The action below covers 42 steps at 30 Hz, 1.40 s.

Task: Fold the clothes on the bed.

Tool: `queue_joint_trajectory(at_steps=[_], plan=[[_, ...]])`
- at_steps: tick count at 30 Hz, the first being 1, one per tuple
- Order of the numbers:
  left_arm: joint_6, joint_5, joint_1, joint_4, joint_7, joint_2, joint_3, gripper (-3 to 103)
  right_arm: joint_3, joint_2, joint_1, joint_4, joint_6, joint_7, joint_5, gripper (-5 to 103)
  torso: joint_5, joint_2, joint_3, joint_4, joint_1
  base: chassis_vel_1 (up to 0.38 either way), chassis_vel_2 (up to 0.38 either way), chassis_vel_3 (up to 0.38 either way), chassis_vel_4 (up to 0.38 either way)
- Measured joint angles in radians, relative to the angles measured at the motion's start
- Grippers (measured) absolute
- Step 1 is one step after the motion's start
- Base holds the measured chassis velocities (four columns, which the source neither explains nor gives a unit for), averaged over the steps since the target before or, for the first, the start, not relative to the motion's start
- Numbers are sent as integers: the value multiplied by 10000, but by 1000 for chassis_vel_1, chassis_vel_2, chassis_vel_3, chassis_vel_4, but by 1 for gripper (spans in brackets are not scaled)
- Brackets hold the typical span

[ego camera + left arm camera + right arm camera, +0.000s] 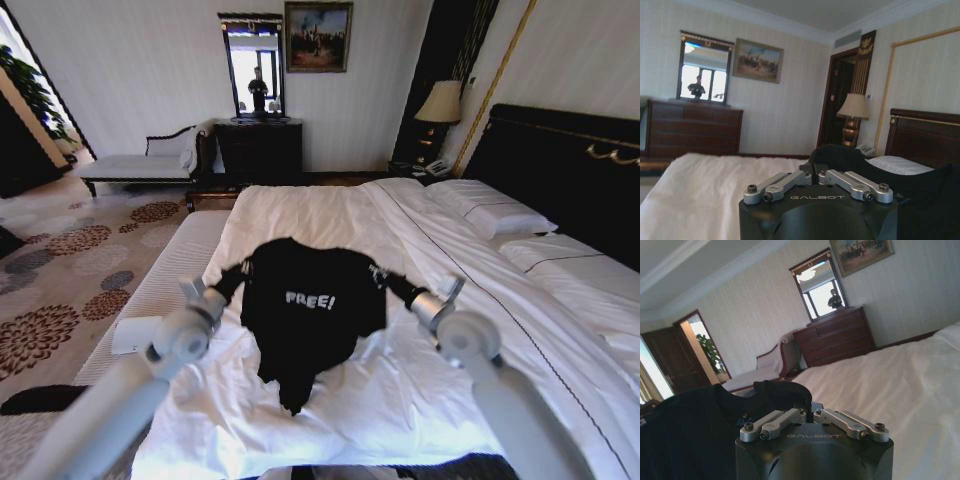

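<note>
Black T-shirt (pixel 305 310) pinched between both claws: matt soft cloth, white print. Left gripper (pixel 815 176), right gripper (pixel 812 415): brushed metal links, matt black housing. Beneath claws, duvet (pixel 400 390): white creased cloth.

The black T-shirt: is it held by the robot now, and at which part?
Yes. The T-shirt hangs above the bed, held at both sleeves: the left end effector is shut on one sleeve, the right end effector on the other.
</note>
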Motion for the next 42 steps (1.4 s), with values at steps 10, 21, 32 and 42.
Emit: queue_joint_trajectory(at_steps=[10,21,32,42], plan=[[286,-843,-1824,25,-393,213,663,1,-534,-415,2331,-759,195,1281,1325,1,-2,0,0,3,-1,0,0,0,0],[475,-2343,-5125,908,-859,264,1490,1,-1922,-981,5932,-2566,597,2262,2501,1,-1,-1,0,-1,0,0,0,0,0],[506,-3283,-5127,130,-830,1297,743,1,-2612,-1503,7758,-2621,610,2767,3881,1,0,0,-1,-2,-2,0,0,0,0],[585,-4894,-2732,-2179,-1466,3194,-2021,1,-2496,-1918,7911,-746,894,3592,5754,1,-7,3,-3,5,-3,0,0,0,0]])
